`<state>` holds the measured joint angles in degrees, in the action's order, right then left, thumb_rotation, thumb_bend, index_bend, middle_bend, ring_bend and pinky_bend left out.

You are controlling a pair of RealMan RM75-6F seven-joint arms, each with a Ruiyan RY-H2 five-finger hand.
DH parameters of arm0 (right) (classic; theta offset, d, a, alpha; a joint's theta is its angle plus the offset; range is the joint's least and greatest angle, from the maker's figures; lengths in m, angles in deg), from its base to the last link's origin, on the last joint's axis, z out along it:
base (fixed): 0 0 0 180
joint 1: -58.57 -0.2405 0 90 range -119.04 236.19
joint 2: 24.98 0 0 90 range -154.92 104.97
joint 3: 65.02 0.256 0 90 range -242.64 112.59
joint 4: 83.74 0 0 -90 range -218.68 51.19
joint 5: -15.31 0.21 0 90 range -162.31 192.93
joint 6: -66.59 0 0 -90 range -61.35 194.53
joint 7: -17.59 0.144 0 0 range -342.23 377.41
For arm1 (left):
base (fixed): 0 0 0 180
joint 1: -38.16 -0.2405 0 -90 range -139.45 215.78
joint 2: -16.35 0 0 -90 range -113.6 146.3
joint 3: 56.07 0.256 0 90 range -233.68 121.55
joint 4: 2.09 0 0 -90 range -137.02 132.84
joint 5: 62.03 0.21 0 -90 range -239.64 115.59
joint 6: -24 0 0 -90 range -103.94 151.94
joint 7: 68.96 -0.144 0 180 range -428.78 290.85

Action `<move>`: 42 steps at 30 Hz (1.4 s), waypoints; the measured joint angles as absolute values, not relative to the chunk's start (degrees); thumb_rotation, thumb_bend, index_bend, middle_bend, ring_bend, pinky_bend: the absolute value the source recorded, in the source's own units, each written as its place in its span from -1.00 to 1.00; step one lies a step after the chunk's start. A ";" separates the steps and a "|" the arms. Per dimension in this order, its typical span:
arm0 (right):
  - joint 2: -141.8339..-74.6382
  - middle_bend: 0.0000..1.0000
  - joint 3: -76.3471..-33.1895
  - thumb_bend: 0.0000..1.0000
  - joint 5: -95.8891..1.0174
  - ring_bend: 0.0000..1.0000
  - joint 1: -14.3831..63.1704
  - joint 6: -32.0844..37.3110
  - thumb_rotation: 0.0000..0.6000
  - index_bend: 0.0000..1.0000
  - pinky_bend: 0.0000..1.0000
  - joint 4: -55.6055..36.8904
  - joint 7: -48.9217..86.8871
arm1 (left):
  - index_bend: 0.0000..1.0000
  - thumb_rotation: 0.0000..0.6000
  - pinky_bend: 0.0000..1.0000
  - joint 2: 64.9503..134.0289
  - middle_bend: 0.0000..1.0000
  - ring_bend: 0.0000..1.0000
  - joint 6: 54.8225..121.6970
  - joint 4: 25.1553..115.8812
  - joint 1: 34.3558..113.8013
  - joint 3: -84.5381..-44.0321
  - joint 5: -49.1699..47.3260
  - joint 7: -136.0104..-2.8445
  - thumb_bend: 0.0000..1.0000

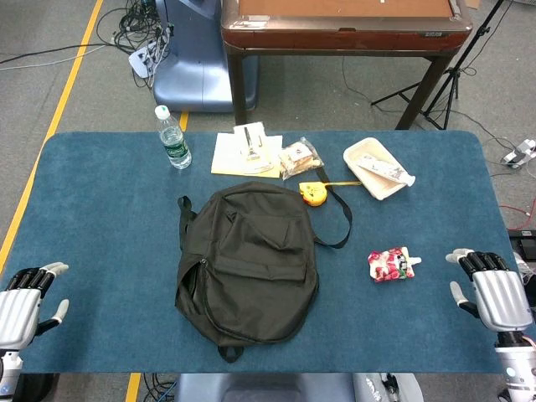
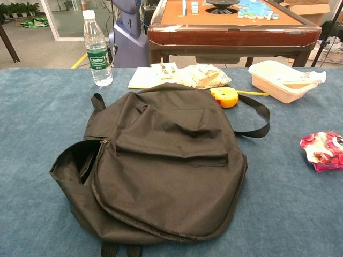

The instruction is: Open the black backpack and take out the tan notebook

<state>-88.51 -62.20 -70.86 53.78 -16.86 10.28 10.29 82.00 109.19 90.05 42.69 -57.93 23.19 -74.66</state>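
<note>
Both robot hands, left and right, rest empty, fingers apart. Risk: limp backpack sliding toward the tape measure at 1 o'clock.

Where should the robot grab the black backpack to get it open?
Probably at the gap in the backpack, on the robot's left side, where the zipper is already partly undone and the flap sags open. The left hand rests nearest, so it could come in from the left and lift that loose edge.
</note>
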 measured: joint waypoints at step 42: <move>-103.49 -1.00 -64.61 -1.00 -88.54 -1.00 31.10 4.02 1.00 -1.00 -1.00 -0.34 9.59 | -0.51 1.00 -0.70 79.94 -0.53 -0.59 111.13 93.20 41.09 -57.15 23.98 -75.94 -0.35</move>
